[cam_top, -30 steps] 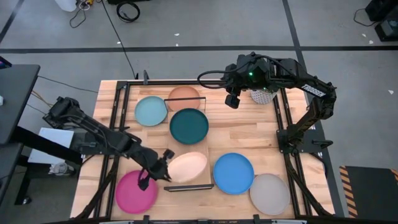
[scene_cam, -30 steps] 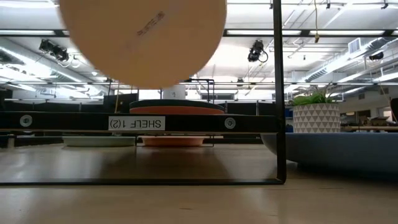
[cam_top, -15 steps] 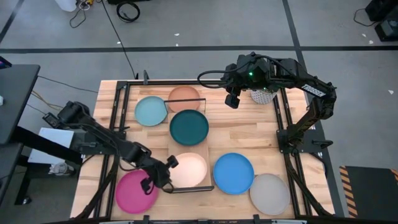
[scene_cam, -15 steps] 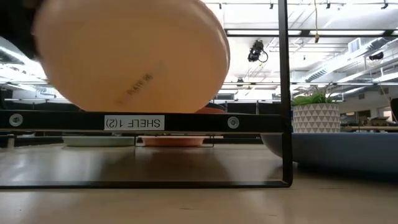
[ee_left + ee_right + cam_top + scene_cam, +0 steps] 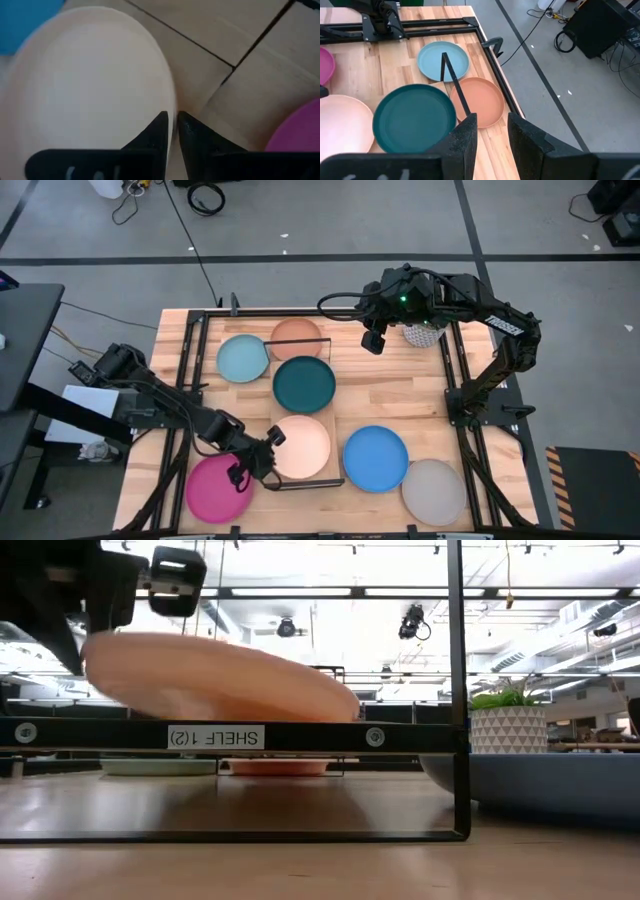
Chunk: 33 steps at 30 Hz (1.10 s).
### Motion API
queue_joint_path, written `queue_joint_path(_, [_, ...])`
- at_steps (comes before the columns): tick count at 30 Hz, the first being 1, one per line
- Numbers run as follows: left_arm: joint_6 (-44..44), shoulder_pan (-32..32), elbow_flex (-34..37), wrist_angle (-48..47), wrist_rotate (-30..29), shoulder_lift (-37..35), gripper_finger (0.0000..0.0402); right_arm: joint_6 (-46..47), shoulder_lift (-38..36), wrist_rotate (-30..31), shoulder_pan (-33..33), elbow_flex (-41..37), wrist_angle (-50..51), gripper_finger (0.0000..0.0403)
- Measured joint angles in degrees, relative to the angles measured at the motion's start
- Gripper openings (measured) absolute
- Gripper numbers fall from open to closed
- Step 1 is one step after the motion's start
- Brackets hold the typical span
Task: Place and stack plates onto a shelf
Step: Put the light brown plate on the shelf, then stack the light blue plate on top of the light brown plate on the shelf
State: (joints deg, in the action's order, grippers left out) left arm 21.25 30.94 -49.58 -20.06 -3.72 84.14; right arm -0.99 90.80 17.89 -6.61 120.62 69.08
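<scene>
Left gripper pinches the round matte peach plate's left rim, tilted over the long light-wood shelf; right gripper, fingers spread, waits far right.

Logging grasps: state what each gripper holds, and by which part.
The left gripper pinches the peach plate by its rim, above the shelf. The right gripper, open, holds nothing.

Light is bright and even, coming from long ceiling lamps that show in the low view. Shadows under the plates are soft and short. The peach plate looks blurred in the low view, and also in the left wrist view. Above this plate, dark arm parts are only silhouettes against the lamps.
</scene>
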Motion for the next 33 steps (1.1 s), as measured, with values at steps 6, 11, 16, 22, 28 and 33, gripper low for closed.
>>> queue_joint_path(6, [-6.2, 0.0, 0.0, 1.4, -0.7, 0.0, 0.0080, 0.0, 0.0, 0.0, 0.0, 0.0, 0.0, 0.0115])
queue_joint_path(11, [-13.2, 0.0, 0.0, 0.9, -0.5, 0.0, 0.0102, -0.1, 0.0, 0.0, 0.0, 0.0, 0.0, 0.0114])
queue_joint_path(16, [-16.5, 0.2, 0.0, -3.8, -0.6, -0.1, 0.0104, -0.2, 0.0, 0.0, 0.0, 0.0, -0.2, 0.0114])
queue_joint_path(22, [-14.3, 0.2, 0.0, -7.6, -3.9, 0.1, 0.0105, -0.7, 0.0, 0.2, -0.3, 0.0, -0.8, 0.0114])
queue_joint_path(28, [-10.8, 0.1, 0.4, -7.2, -4.6, 0.2, 0.0105, -0.1, 0.0, 0.2, -0.6, 0.0, -0.9, 0.0114])
queue_joint_path(33, [-10.1, 0.2, 0.4, -3.0, -5.1, 0.2, 0.0105, 0.0, 0.0, 0.1, -0.6, 0.0, -0.9, 0.0114])
